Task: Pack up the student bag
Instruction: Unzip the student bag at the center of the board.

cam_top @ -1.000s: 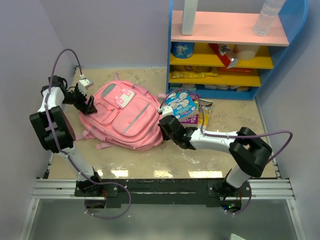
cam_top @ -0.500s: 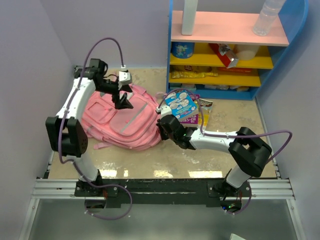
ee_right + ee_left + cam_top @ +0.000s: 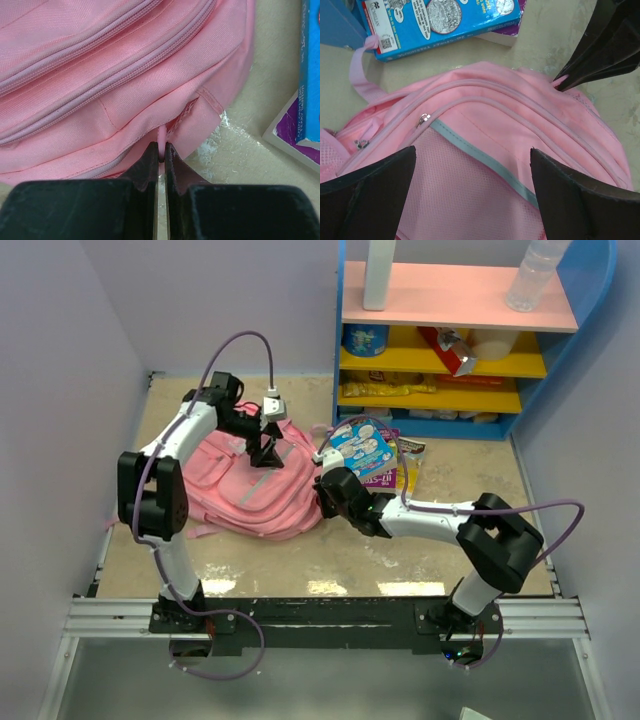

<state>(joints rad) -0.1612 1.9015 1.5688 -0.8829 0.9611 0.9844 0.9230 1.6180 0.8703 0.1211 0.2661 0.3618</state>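
Soft pink fabric bag (image 3: 240,495) lies slumped at left centre of the top view, on the speckled beige table (image 3: 450,475). The left gripper (image 3: 266,450) hangs over it, its 2 black fingers (image 3: 375,185) spread wide above pink mesh, a grey trim (image 3: 485,160) and a small metal zip pull (image 3: 423,118). The right gripper (image 3: 325,498) is pressed together on a thin pink tab (image 3: 161,136) at the bag's seam. A glossy blue book (image 3: 362,448) lies just right of the bag.

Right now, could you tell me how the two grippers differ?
The left gripper is open above the bag; the right gripper is shut on a pink tab at its edge. The left is held higher, at a slant; the right reaches in low from the side. Both are at the bag.
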